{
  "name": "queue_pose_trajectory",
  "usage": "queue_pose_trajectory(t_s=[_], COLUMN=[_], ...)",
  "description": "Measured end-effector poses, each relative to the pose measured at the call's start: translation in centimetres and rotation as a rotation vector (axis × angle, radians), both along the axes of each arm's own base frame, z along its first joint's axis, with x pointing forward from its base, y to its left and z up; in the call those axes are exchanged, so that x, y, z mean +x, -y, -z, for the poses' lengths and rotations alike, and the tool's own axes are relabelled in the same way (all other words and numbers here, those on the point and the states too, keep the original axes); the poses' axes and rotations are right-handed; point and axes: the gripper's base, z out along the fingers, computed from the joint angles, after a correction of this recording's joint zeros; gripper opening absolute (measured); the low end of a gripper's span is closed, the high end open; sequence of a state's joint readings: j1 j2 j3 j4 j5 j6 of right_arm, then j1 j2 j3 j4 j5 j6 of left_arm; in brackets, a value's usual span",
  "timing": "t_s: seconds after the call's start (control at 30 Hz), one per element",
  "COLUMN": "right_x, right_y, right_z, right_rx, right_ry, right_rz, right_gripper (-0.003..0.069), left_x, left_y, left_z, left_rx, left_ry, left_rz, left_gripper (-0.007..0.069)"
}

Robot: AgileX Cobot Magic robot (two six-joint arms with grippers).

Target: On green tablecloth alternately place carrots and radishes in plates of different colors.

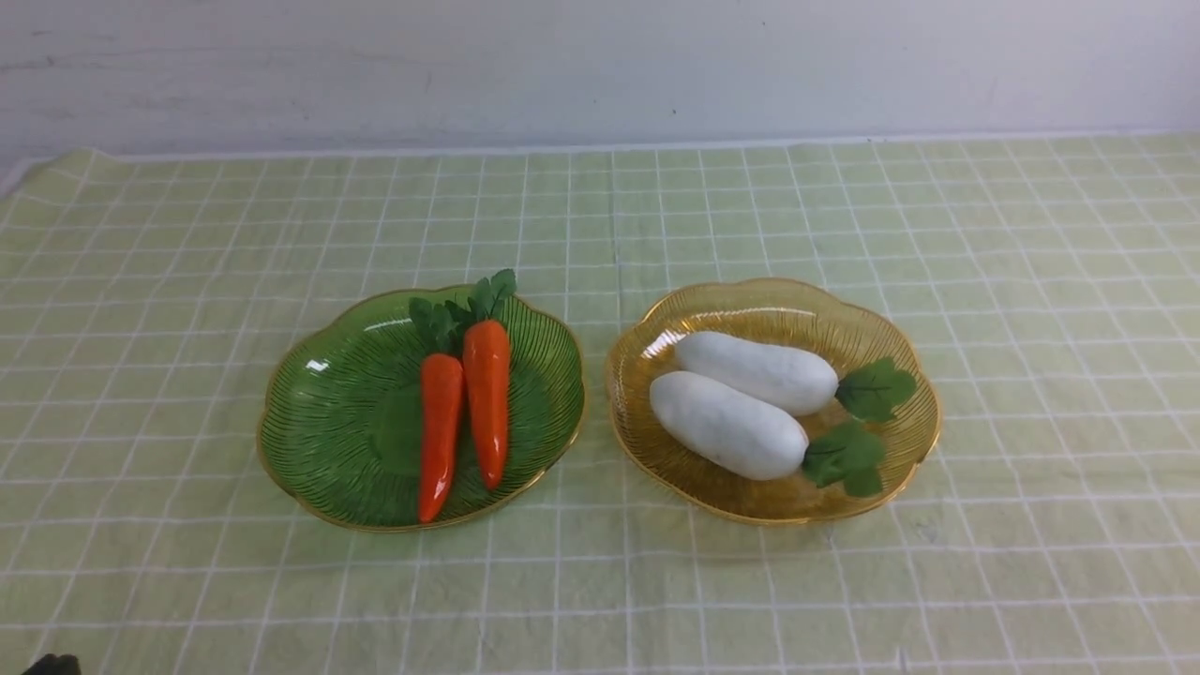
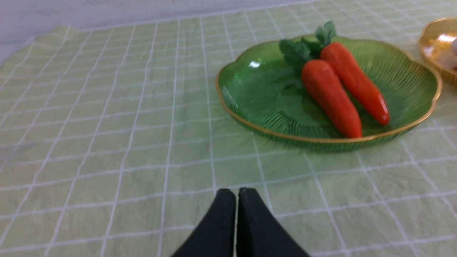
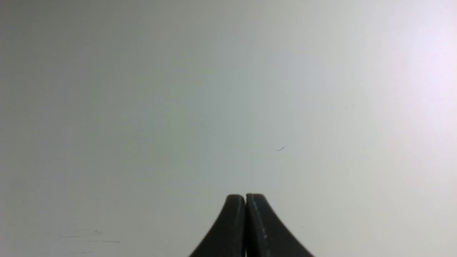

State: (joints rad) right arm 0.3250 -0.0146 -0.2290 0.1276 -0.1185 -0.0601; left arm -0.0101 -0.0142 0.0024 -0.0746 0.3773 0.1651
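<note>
Two orange carrots (image 1: 487, 398) lie side by side in the green plate (image 1: 328, 422) left of centre on the green tablecloth (image 1: 600, 581). Two white radishes (image 1: 727, 424) lie in the amber plate (image 1: 778, 305) to its right, leaves pointing right. In the left wrist view, my left gripper (image 2: 237, 191) is shut and empty, over the cloth short of the green plate (image 2: 257, 92) with the carrots (image 2: 330, 96). My right gripper (image 3: 245, 196) is shut and empty, facing a plain pale surface. Neither gripper's jaws show in the front view.
A white wall (image 1: 600, 66) runs behind the table's far edge. A dark bit of the left arm (image 1: 52, 666) shows at the front view's bottom left corner. The amber plate's edge (image 2: 433, 43) shows in the left wrist view.
</note>
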Motion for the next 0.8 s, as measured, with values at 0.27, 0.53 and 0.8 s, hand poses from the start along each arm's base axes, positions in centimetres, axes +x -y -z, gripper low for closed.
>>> queue_pose_trajectory(t_s=[0.27,0.53,0.8], right_x=[0.0,0.0,0.0], right_y=[0.0,0.0,0.0], right_z=[0.0,0.0,0.0], right_rx=[0.0,-0.003,-0.003], right_ry=[0.0,0.001,0.001], right_rz=[0.0,0.002,0.002], right_gripper=[-0.0015,-0.0015,-0.0015], left_x=[0.02,0.02,0.02], left_y=[-0.06,-0.05,-0.05], left_z=[0.84,0.84,0.84], left_rx=[0.0,-0.001,-0.001], left_ry=[-0.031,-0.031,-0.031], left_rz=[-0.013,-0.013,-0.013], left_gripper=[-0.0008,-0.0008,-0.0008])
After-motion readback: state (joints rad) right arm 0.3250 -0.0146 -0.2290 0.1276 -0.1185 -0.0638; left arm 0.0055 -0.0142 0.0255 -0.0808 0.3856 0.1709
